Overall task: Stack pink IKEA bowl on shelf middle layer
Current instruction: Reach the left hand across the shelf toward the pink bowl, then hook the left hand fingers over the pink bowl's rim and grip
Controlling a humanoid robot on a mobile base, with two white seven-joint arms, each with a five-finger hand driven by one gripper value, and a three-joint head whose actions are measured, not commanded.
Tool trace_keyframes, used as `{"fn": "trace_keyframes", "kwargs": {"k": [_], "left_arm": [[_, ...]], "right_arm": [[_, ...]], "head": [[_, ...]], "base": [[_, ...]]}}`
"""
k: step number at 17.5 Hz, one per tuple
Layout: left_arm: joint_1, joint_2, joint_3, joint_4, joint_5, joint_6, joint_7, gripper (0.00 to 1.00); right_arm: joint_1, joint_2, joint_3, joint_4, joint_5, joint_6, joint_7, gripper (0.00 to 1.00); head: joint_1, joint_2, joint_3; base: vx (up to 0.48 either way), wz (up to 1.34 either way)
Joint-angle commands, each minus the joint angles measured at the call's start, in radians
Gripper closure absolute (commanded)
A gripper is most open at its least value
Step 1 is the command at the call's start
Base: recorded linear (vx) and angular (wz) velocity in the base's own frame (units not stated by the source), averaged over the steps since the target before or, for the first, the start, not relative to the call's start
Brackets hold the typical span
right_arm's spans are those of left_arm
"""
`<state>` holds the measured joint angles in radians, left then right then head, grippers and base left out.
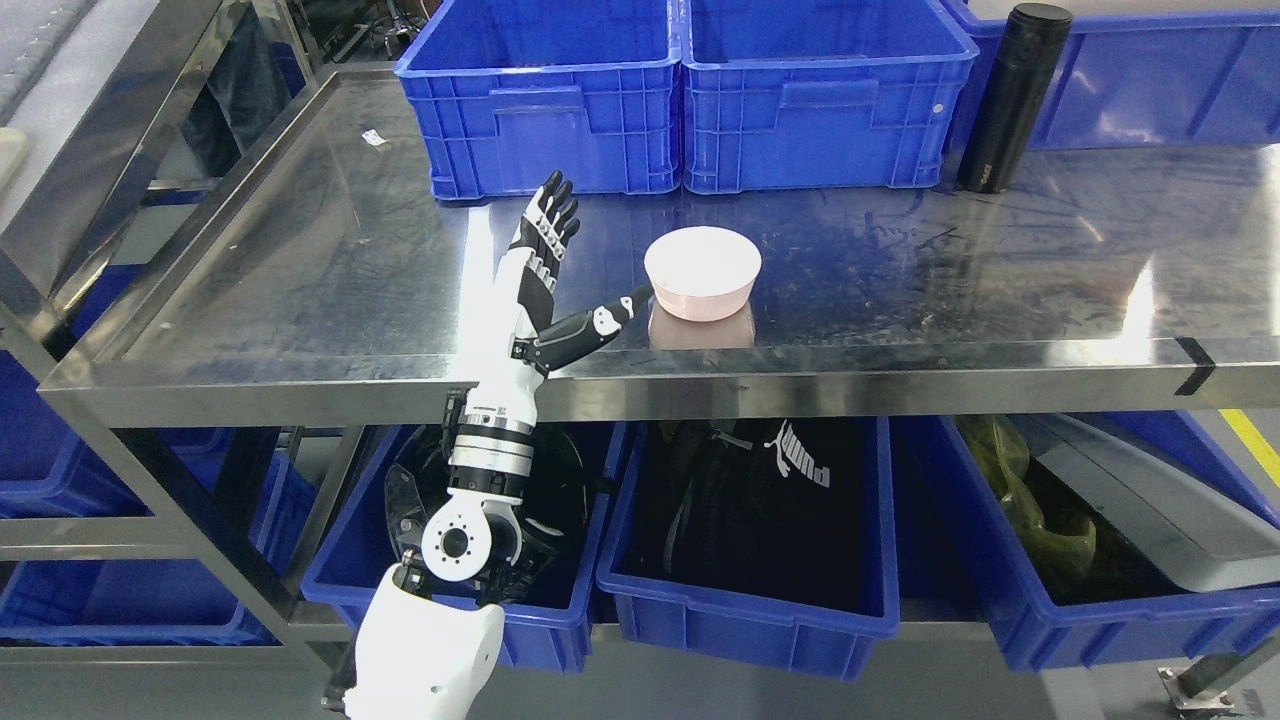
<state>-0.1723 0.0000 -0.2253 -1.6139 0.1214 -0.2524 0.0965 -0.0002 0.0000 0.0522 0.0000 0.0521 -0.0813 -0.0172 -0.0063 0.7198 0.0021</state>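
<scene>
Pink round plastic bowl (702, 272) sits upright on the shiny steel shelf layer (330, 270), close to its front edge and about midway along it, with its reflection showing on the metal beneath. Just to its left, the left robot hand (548, 275) reaches up over the front edge with its black-and-white fingers (551, 220) stretched straight and spread, holding nothing; the thumb (600, 322) points sideways and its tip comes right up to the bowl's left side, though contact cannot be judged. Along the back edge stand two large blue plastic crates (545, 95) side by side, and a third blue crate (1150, 75) sits at the back right corner. A tall black cylindrical flask (1010, 95) stands upright between the second and third crates, well apart from the bowl. Below the shelf layer, blue bins (750, 620) hold dark fabric, a yellowish bag and a grey tray.
</scene>
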Motion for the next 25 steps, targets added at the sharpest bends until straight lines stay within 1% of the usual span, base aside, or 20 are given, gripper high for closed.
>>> {"fn": "trace_keyframes", "kwargs": {"k": [1, 2, 3, 5, 6, 7, 9, 10, 11, 12, 13, 15, 16, 18, 19, 21, 22, 23, 24, 25], "left_arm": [[-0.006, 0.017, 0.049, -0.001, -0.002, -0.024, -0.027, 0.0], [-0.027, 0.017, 0.055, -0.001, -0.006, -0.024, -0.062, 0.0], [-0.068, 0.055, 0.057, 0.0, -0.049, -0.019, -0.101, 0.0], [-0.177, 0.247, 0.054, 0.021, -0.237, -0.011, -0.176, 0.0], [-0.237, 0.344, 0.049, 0.037, -0.356, -0.011, -0.24, 0.0], [-0.3, 0.418, 0.049, 0.043, -0.488, -0.013, -0.353, 0.0], [-0.351, 0.458, 0.049, 0.046, -0.694, -0.066, -0.513, 0.02], [-0.352, 0.488, 0.052, 0.046, -0.829, -0.141, -0.581, 0.04], [-0.349, 0.491, 0.056, 0.048, -0.924, -0.224, -0.648, 0.03], [-0.346, 0.479, 0.058, 0.049, -0.928, -0.263, -0.684, 0.02], [-0.348, 0.453, 0.055, 0.051, -0.919, -0.271, -0.713, 0.0], [-0.363, 0.428, 0.044, 0.052, -0.918, -0.281, -0.771, 0.0], [-0.384, 0.425, 0.034, 0.052, -0.919, -0.277, -0.781, 0.03], [-0.47, 0.414, -0.05, 0.092, -0.934, -0.255, -0.784, 0.07], [-0.496, 0.405, -0.083, 0.095, -0.936, -0.223, -0.8, 0.1], [-0.585, 0.356, -0.175, 0.095, -0.941, -0.037, -0.865, 0.09], [-0.622, 0.345, -0.248, 0.1, -0.936, 0.019, -0.874, 0.09], [-0.659, 0.339, -0.332, 0.123, -0.931, 0.066, -0.874, 0.09], [-0.682, 0.322, -0.379, 0.176, -0.931, 0.09, -0.876, 0.09], [-0.699, 0.277, -0.4, 0.24, -0.925, 0.093, -0.877, 0.08]], "right_arm": [[0.003, -0.017, 0.0, -0.017, 0.0, 0.0, -0.001, 0.0], [0.003, -0.017, 0.0, -0.017, 0.0, 0.0, -0.001, 0.0], [0.003, -0.017, 0.0, -0.017, 0.0, 0.0, -0.001, 0.0], [0.003, -0.017, 0.0, -0.017, 0.0, 0.0, -0.001, 0.0], [0.005, -0.017, 0.0, -0.017, 0.0, 0.0, -0.001, 0.0], [0.003, -0.017, 0.0, -0.017, 0.0, 0.0, -0.001, 0.0], [0.003, -0.017, 0.0, -0.017, 0.0, 0.0, -0.001, 0.0], [0.003, -0.017, 0.0, -0.017, 0.0, 0.0, -0.001, 0.0], [0.003, -0.017, 0.0, -0.017, 0.0, 0.0, -0.001, 0.0], [0.003, -0.017, 0.0, -0.017, 0.0, 0.0, -0.001, 0.0], [0.003, -0.017, 0.0, -0.017, 0.0, 0.0, -0.001, 0.0], [0.003, -0.017, 0.0, -0.017, 0.0, 0.0, -0.001, 0.0], [0.003, -0.017, 0.0, -0.017, 0.0, 0.0, -0.001, 0.0], [0.003, -0.017, 0.0, -0.017, 0.0, 0.0, -0.001, 0.0], [0.003, -0.017, 0.0, -0.017, 0.0, 0.0, -0.001, 0.0], [0.003, -0.017, 0.0, -0.017, 0.0, 0.0, -0.001, 0.0], [0.003, -0.017, 0.0, -0.017, 0.0, 0.0, -0.001, 0.0], [0.003, -0.017, 0.0, -0.017, 0.0, 0.0, -0.001, 0.0], [0.003, -0.017, 0.0, -0.017, 0.0, 0.0, -0.001, 0.0], [0.003, -0.017, 0.0, -0.017, 0.0, 0.0, -0.001, 0.0]], "head": [[0.0, 0.0, 0.0], [0.0, 0.0, 0.0], [0.0, 0.0, 0.0], [0.0, 0.0, 0.0], [0.0, 0.0, 0.0], [0.0, 0.0, 0.0], [0.0, 0.0, 0.0], [0.0, 0.0, 0.0], [0.0, 0.0, 0.0], [0.0, 0.0, 0.0], [0.0, 0.0, 0.0], [0.0, 0.0, 0.0], [0.0, 0.0, 0.0], [0.0, 0.0, 0.0], [0.0, 0.0, 0.0], [0.0, 0.0, 0.0], [0.0, 0.0, 0.0], [0.0, 0.0, 0.0], [0.0, 0.0, 0.0], [0.0, 0.0, 0.0]], "base": [[0.0, 0.0], [-0.001, 0.01], [-0.001, 0.01], [0.0, 0.0], [0.0, 0.0], [0.0, 0.0], [-0.001, -0.01], [0.0, 0.0], [0.0, 0.0], [0.0, 0.0], [0.0, 0.0], [0.0, 0.0], [0.0, 0.0], [-0.002, 0.01], [0.0, 0.0], [0.0, 0.0], [0.0, 0.0], [-0.001, -0.01], [-0.001, -0.01], [0.0, 0.01]]}}
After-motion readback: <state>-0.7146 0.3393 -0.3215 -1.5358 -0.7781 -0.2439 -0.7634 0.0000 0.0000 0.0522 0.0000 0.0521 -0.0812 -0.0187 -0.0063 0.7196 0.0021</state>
